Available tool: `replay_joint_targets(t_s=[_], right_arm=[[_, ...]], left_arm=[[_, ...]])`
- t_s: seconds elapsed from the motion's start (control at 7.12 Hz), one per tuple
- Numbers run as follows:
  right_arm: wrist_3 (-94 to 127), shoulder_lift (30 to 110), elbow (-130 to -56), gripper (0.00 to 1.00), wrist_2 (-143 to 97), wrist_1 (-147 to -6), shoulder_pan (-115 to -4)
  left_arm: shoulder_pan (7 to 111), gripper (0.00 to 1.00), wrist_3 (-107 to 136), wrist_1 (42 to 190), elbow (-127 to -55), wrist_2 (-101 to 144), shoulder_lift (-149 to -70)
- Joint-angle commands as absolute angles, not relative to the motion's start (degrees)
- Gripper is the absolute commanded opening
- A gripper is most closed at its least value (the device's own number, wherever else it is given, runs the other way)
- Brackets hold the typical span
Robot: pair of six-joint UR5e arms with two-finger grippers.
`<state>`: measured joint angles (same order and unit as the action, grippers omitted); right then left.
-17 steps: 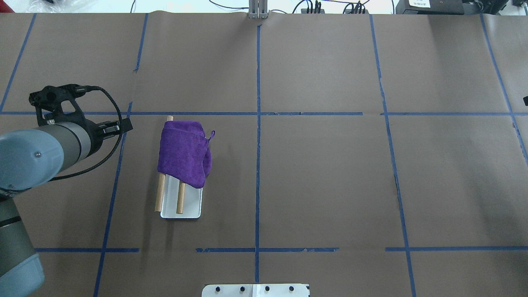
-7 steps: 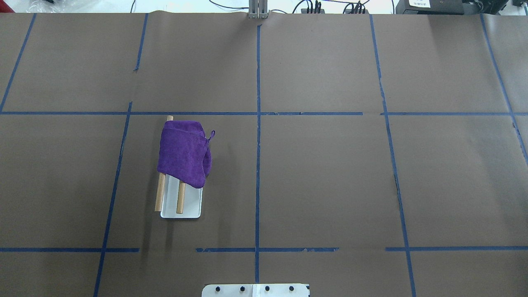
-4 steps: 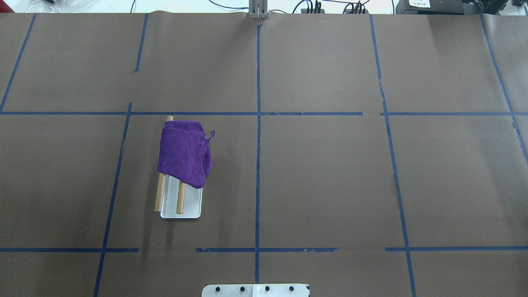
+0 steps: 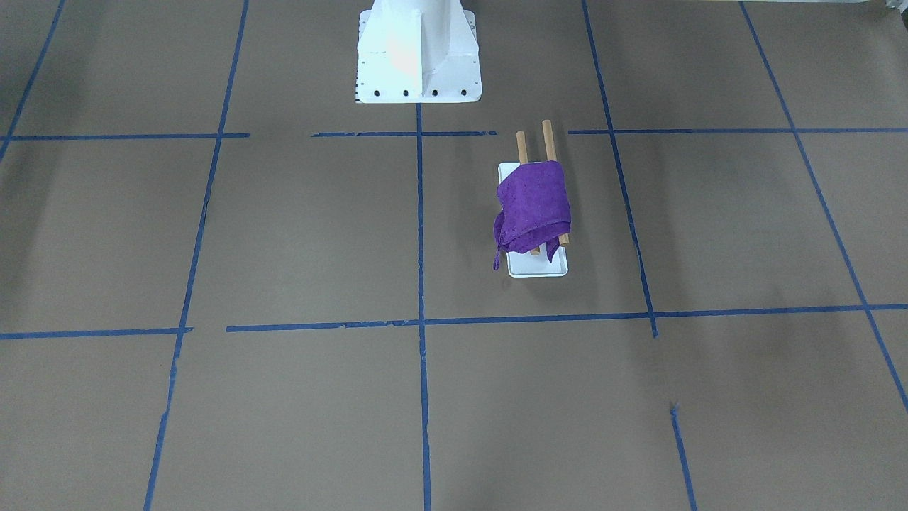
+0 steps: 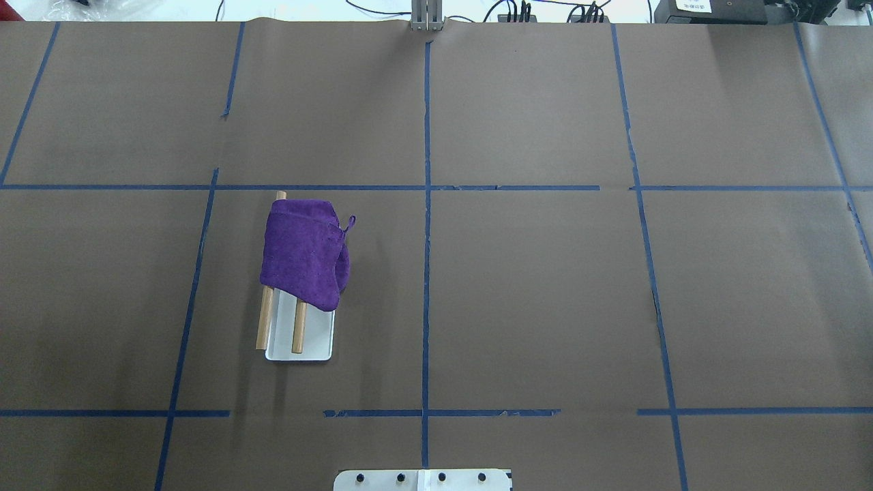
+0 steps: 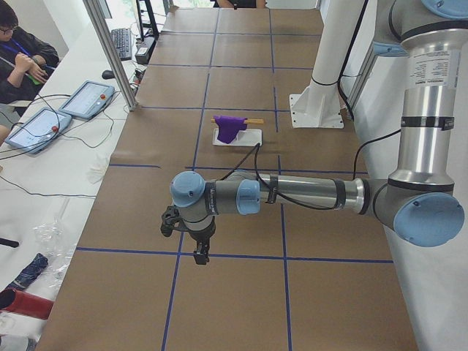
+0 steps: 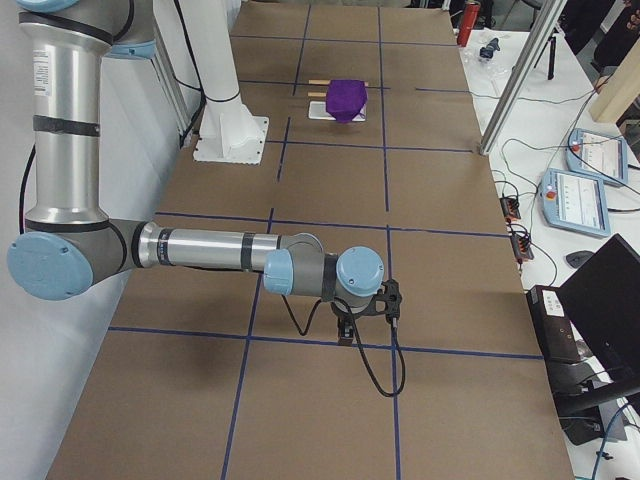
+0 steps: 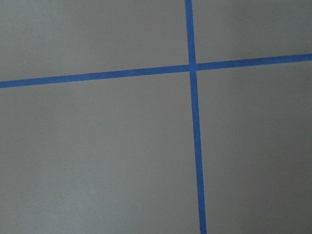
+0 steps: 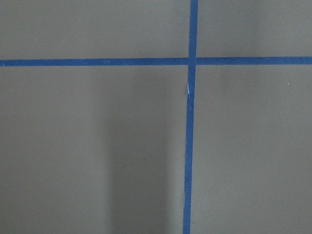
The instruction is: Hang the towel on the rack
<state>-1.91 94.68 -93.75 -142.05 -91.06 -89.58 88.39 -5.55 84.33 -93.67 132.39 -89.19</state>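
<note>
A purple towel (image 5: 303, 252) hangs folded over the two brown dowel rods (image 5: 298, 331) of the rack, whose white base (image 5: 317, 339) sits left of the table's middle. It also shows in the front view (image 4: 533, 206) and in both side views (image 6: 230, 126) (image 7: 346, 98). No gripper touches it. The left gripper (image 6: 199, 253) hangs over a tape cross near the table's left end, and the right gripper (image 7: 345, 330) over one near the right end. Both show only in side views, so I cannot tell if they are open or shut.
The white robot pedestal (image 4: 418, 57) stands at the robot's edge of the table. Blue tape lines grid the brown paper. An operator (image 6: 22, 55) and control tablets (image 6: 86, 99) are beyond the far edge, with a metal post (image 6: 110, 51).
The left arm has drawn back out of the overhead view to the left. The towel and rack have not moved.
</note>
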Motion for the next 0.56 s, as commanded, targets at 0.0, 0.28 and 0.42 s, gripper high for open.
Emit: replay_joint_targets(t_s=[0.0, 0.28, 0.42], right_arm=[[-1.9, 93.9, -94.8, 1.00, -141.7, -90.8, -92.3], [-1.8, 93.4, -95.8, 1.00, -140.3, -90.9, -92.3], [-1.8, 93.4, -95.8, 1.00, -140.3, -90.9, -92.3]], left_arm=[[88.4, 1.00, -5.5, 84.4, -93.9, 132.5, -89.2], [88.4, 1.00, -5.5, 84.4, -94.0, 132.5, -89.2], [88.4, 1.00, -5.4, 84.4, -94.0, 132.5, -89.3]])
